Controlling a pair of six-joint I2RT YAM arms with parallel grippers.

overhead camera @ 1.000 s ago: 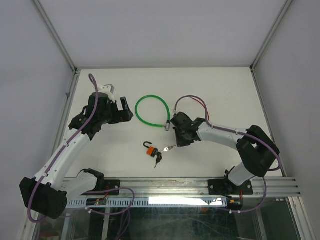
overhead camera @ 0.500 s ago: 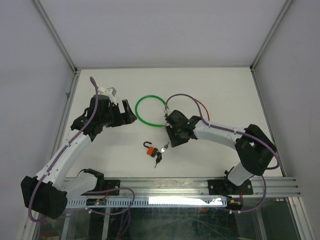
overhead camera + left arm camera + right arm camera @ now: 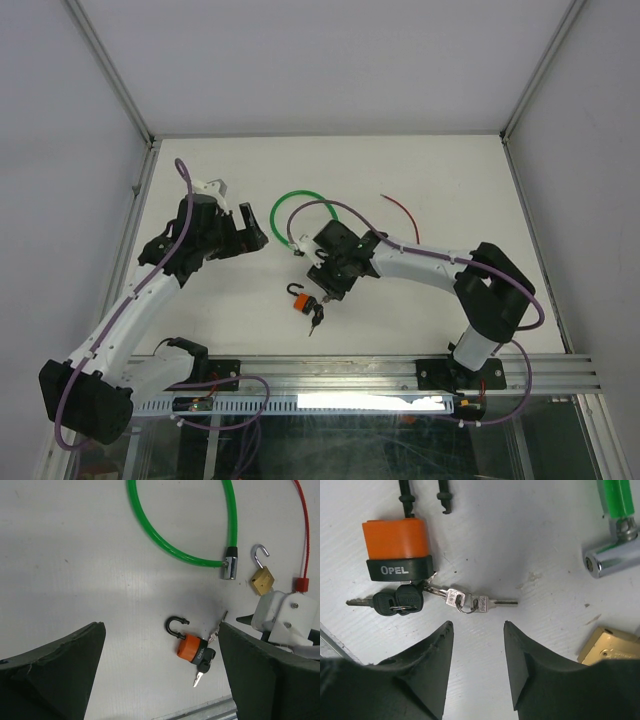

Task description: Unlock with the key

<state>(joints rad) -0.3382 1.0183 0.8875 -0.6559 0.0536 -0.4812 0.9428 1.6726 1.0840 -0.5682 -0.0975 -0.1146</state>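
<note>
An orange padlock (image 3: 300, 299) with an open black shackle lies on the white table. It also shows in the left wrist view (image 3: 191, 648) and the right wrist view (image 3: 396, 540). Black-headed keys (image 3: 395, 602) lie at its base, next to small silver keys (image 3: 470, 601) on a separate ring. My right gripper (image 3: 477, 625) is open just above the table, its fingertips a little short of the silver keys; in the top view (image 3: 326, 284) it is right of the padlock. My left gripper (image 3: 255, 226) is open and empty, up and left of the padlock (image 3: 161, 625).
A green cable lock (image 3: 284, 206) lies behind the padlock, its metal end (image 3: 612, 560) near my right gripper. A small brass padlock (image 3: 262, 580) with its shackle open lies beside it. A red cable (image 3: 400, 207) lies further right. The metal rail (image 3: 400, 375) runs along the near edge.
My right gripper has moved left from the cable lock's end to the keys by the orange padlock. My left gripper has shifted slightly and stays open.
</note>
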